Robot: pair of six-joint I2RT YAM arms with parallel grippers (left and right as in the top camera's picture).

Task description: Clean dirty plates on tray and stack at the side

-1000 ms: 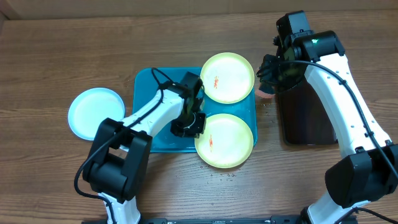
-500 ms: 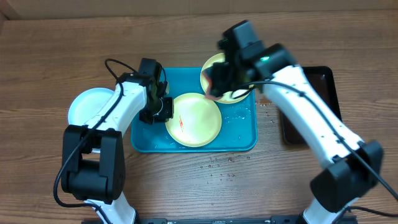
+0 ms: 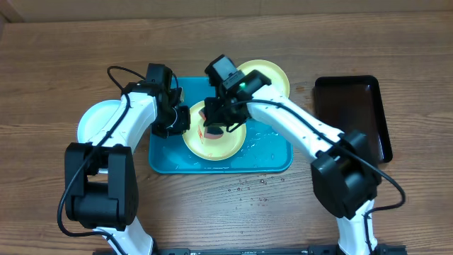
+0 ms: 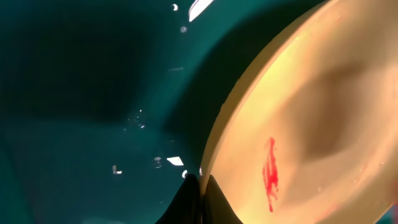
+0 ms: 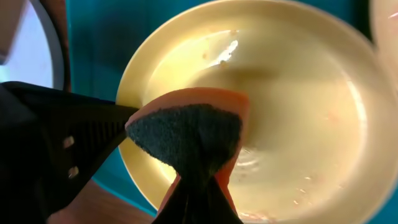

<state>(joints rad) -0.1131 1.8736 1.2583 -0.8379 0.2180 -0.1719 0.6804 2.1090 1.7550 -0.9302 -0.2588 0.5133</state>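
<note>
A pale yellow-green plate [image 3: 226,145] lies on the turquoise tray [image 3: 269,159]. My left gripper [image 3: 179,125] is shut on this plate's left rim [image 4: 224,143]; a red smear [image 4: 270,173] shows on the plate. My right gripper [image 3: 214,126] is shut on an orange sponge with a dark pad [image 5: 193,134] and holds it over the same plate [image 5: 298,112]. A second yellow-green plate [image 3: 272,76] sits at the tray's back right corner. The whitish-blue plate [image 3: 95,120] lies on the table left of the tray.
A narrow glossy black tray [image 3: 352,117] lies on the table at the right. Water drops dot the tray's right side and the wood in front of it [image 3: 251,185].
My right arm has swung left from the black tray with the sponge, to over the front plate. My left gripper has dragged that plate leftwards on the tray.
</note>
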